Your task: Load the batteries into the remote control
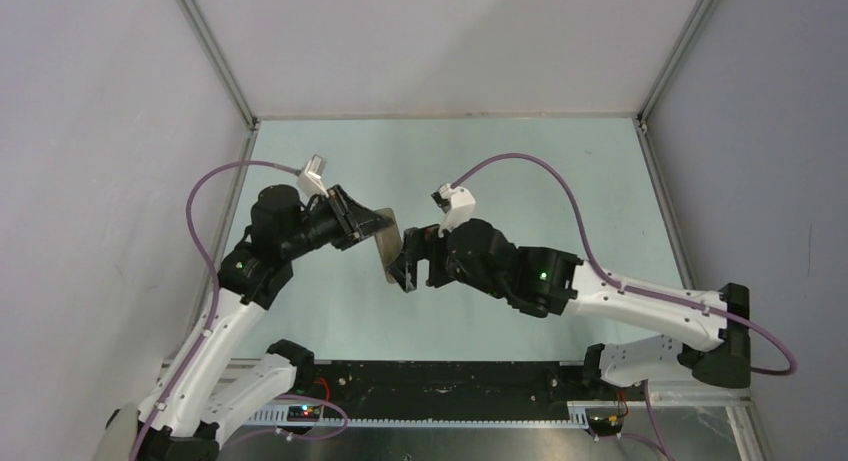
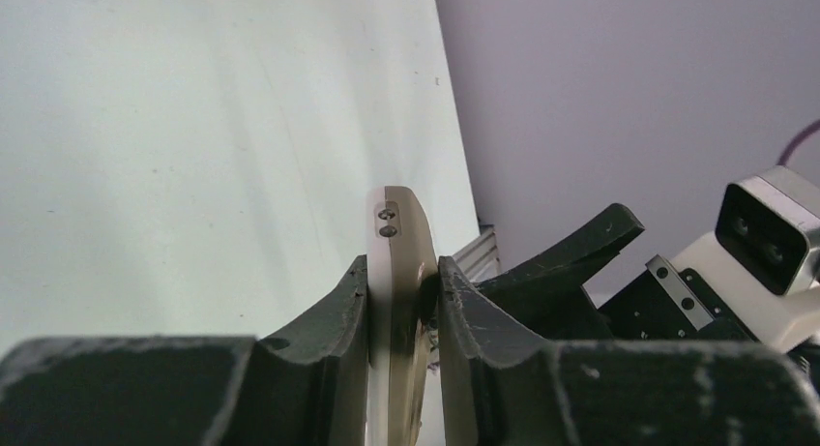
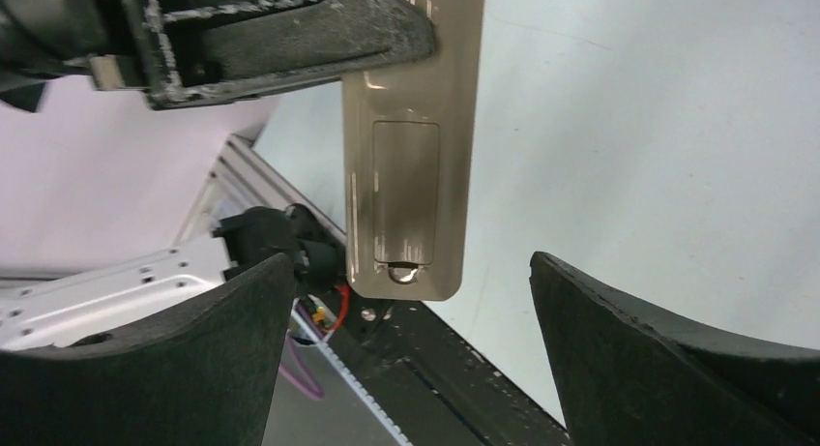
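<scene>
- Grey walls (image 1: 100,131) and metal frame posts close in a pale green table (image 1: 500,161); a black rail (image 1: 450,381) runs along its near edge, between the arm bases.
- Left arm (image 1: 215,331) and right arm (image 1: 640,301) reach inward and meet over the middle of the table, each trailing a purple cable (image 1: 215,181).
- Left gripper (image 2: 401,272) is closed down tight on the remote control (image 2: 392,233), one pad on each broad face. The handset is held edge-on in the left wrist view, clear of the table.
- Right gripper (image 3: 411,262) stands spread wide with nothing in it. Its two fingers (image 3: 193,349) flank the remote's free end without touching it.
- From above, the two grippers crowd the remote control and only a beige sliver shows between them.
- In the right wrist view the remote's plain beige back faces the camera. A left finger (image 3: 280,30) lies across its upper part and hides that end.
- Right wrist camera housing (image 2: 774,233), white, sits just behind the remote in the left wrist view, with a dark right finger (image 2: 580,243) in front of it.
- Rectangular cover panel (image 3: 406,190) lies flush in the remote's back.
- Two small round marks (image 2: 389,222) sit on the remote's narrow end.
</scene>
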